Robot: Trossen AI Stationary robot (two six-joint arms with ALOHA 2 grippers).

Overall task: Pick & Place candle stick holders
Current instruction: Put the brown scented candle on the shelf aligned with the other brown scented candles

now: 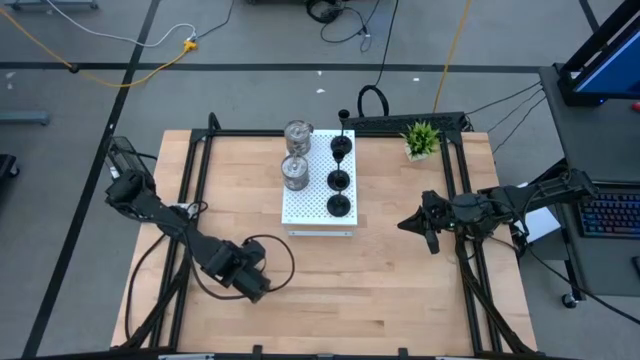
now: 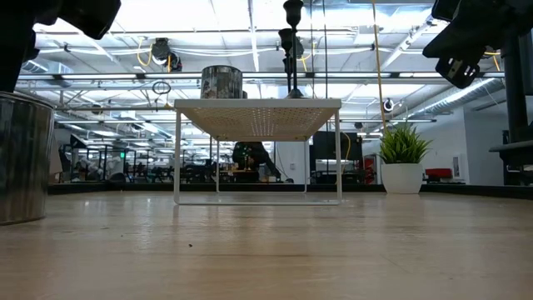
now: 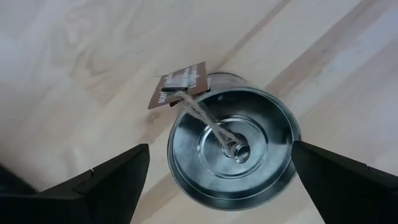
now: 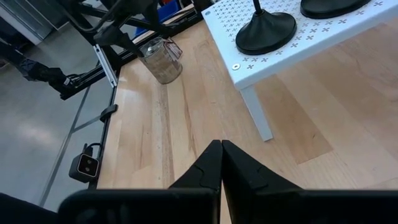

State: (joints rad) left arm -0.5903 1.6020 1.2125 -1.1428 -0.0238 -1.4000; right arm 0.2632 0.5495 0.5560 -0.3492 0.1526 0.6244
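Note:
On the white perforated board stand two silver candle stick holders in its left column and three black holders in its right column. A third silver holder stands upright on the table near the front left, a brown tag tied to its middle. It also shows in the low view and the right wrist view. My left gripper hovers above it, open, one finger on either side, apart from it. My right gripper is shut and empty, right of the board.
A small green potted plant stands at the table's far right corner. The board stands on thin legs, with open space beneath it. Bare wood lies between the board and the table's near edge.

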